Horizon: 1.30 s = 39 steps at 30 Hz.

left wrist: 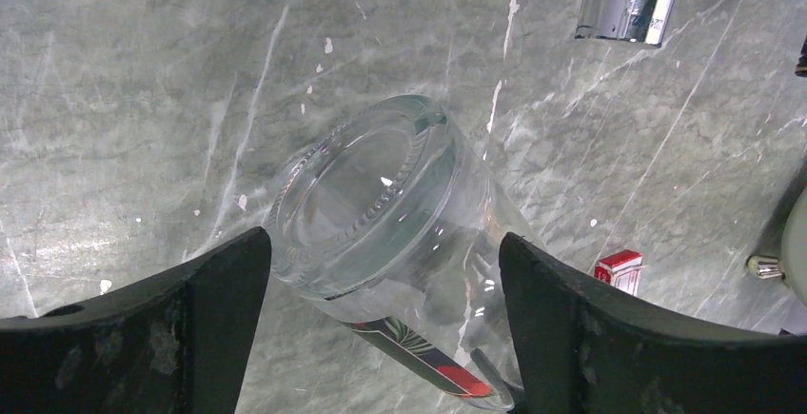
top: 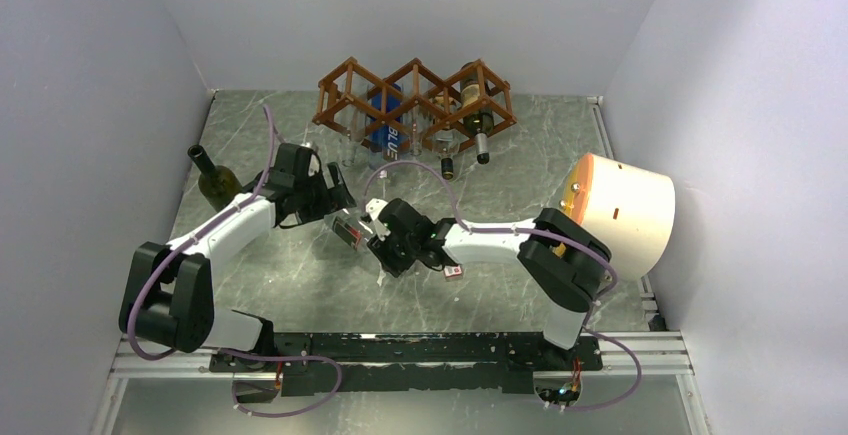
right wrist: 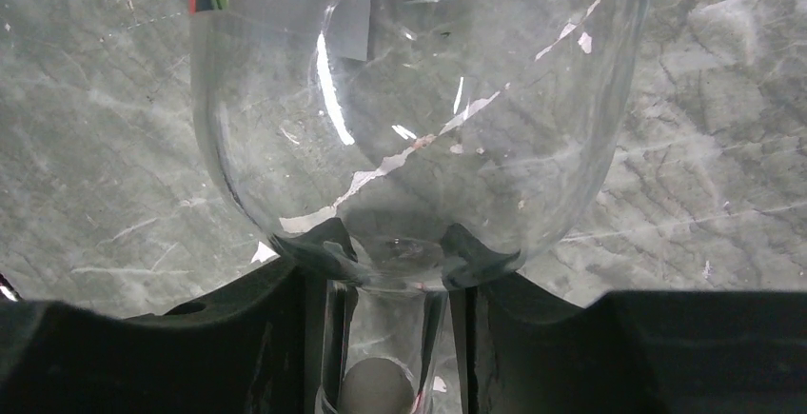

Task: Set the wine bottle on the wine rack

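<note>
A clear glass wine bottle [top: 349,227] with a dark and red label is held off the table between my two arms. My right gripper [right wrist: 390,262] is shut on its neck just below the shoulder, and the bottle body [right wrist: 409,100] fills that view. My left gripper [left wrist: 385,243] is open, and the bottle's round base [left wrist: 371,190] lies tilted between its wide-set fingers [left wrist: 209,319], close to both. I cannot tell whether they touch the glass. The reddish-brown wine rack [top: 352,83] stands at the back of the table and holds other bottles.
A dark green bottle [top: 212,180] lies at the left, behind my left arm. A blue container [top: 390,127] and dark bottles [top: 480,135] sit in the rack. A large white and orange cylinder [top: 622,217] lies at the right. A small red and white box [left wrist: 619,269] is near my right wrist.
</note>
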{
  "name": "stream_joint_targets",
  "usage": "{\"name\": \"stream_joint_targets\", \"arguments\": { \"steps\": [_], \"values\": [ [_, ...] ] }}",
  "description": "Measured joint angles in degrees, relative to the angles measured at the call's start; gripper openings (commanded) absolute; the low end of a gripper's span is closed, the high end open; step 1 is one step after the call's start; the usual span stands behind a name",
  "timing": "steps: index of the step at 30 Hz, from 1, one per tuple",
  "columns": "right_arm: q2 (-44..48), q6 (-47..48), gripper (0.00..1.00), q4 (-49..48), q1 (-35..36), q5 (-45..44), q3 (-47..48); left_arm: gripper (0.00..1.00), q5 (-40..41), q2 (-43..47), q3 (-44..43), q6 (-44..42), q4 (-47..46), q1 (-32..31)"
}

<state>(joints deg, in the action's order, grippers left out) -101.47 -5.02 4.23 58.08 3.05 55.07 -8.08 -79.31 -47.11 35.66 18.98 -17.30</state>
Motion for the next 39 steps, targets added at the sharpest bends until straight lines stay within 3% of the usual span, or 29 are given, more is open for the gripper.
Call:
{"name": "stream_joint_targets", "arguments": {
  "steps": [8, 11, 13, 18, 29, 39],
  "values": [
    [-1.81, -0.63, 0.52, 2.69, -0.26, 0.31, 3.10, 0.85, 0.00, 0.04, 0.44, -0.04, -1.68, 0.81],
    [-2.19, -1.36, 0.49, 3.69, -0.28, 0.63, 3.89, 0.83, 0.00, 0.26, 0.81, -0.02, -2.29, 0.87],
    [-2.36, -1.86, 0.39, 4.13, -0.28, 0.46, 4.26, 0.81, 0.02, 0.46, 1.05, 0.02, -2.73, 0.92],
    [-2.56, -4.07, 0.01, 4.57, -0.87, -0.74, 4.48, 0.79, 0.09, 1.70, 2.14, 0.66, -3.41, 1.25],
    [-1.95, -3.19, 0.00, 4.44, -0.52, -1.53, 4.07, 0.87, 0.57, 4.28, 3.45, 1.70, -3.34, 1.29],
    [7.08, -2.40, 0.00, -0.26, -0.26, 0.11, -7.13, 0.90, 1.66, 12.83, 0.04, 3.37, 1.20, -0.17]
  ]
}}
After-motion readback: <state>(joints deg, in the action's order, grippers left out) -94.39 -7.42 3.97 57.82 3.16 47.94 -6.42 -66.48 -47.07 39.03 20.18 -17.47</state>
